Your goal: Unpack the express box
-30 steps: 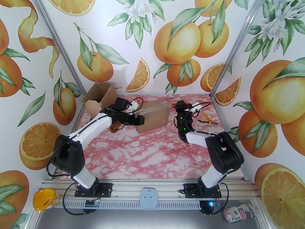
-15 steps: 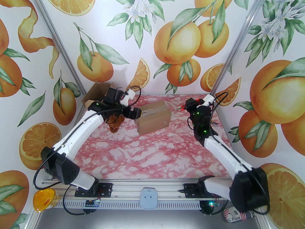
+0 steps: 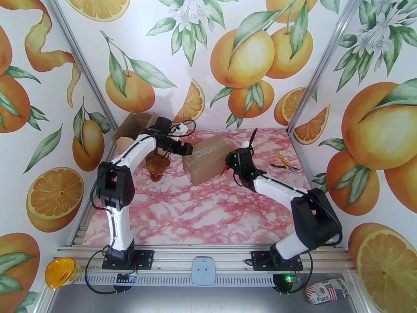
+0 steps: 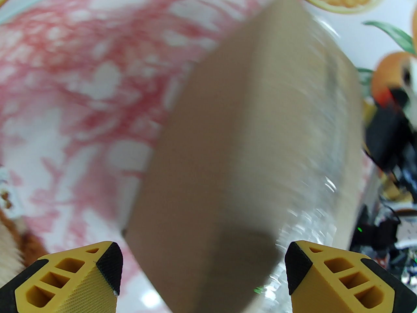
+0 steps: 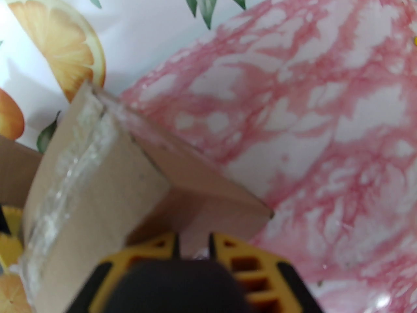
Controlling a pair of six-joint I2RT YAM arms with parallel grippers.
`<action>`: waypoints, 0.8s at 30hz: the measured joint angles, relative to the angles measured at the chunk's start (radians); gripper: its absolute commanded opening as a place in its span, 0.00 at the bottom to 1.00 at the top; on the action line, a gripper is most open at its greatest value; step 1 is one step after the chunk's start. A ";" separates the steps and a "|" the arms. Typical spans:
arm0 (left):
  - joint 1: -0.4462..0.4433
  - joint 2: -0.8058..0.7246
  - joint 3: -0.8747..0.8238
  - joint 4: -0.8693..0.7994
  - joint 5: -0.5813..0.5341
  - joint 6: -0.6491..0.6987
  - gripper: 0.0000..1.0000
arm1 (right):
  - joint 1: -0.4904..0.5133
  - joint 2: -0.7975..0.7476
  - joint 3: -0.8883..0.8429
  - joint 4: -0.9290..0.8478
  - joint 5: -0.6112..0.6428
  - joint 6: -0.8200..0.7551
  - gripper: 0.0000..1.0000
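Left gripper stands wide open at the left end of the express box, fingers spread and holding nothing. Taped along its top, the box sits far-centre on the table. Right gripper is close against the box's right face, jaws almost together — whether they pinch anything, I cannot tell.

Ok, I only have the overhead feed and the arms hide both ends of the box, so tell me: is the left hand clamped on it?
Observer: No. Its wrist camera shows the left hand wide open, one fingertip either side of the near end of the box.
Operator: And the right hand?
Observer: In its own wrist view the right hand sits at a corner of the box, fingers nearly together with a slim gap. Whether they pinch anything, I can't tell.
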 measured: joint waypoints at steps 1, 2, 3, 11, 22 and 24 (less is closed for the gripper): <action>-0.004 -0.045 -0.056 0.009 0.022 -0.009 0.86 | -0.002 0.023 0.043 -0.003 -0.003 -0.018 0.00; -0.011 -0.095 -0.110 0.013 0.048 -0.016 0.86 | -0.006 0.047 0.087 -0.003 -0.019 -0.035 0.00; -0.024 -0.140 -0.158 0.022 0.068 -0.029 0.87 | -0.009 0.069 0.127 0.001 -0.035 -0.050 0.00; -0.281 -0.286 -0.340 0.141 0.134 -0.145 0.90 | -0.055 0.262 0.327 0.058 -0.290 -0.128 0.00; -0.378 -0.233 -0.195 -0.042 0.042 0.109 0.99 | -0.121 0.285 0.377 0.090 -0.478 -0.140 0.00; -0.377 -0.277 -0.171 -0.066 -0.031 0.243 1.00 | -0.171 0.241 0.347 0.109 -0.476 -0.108 0.00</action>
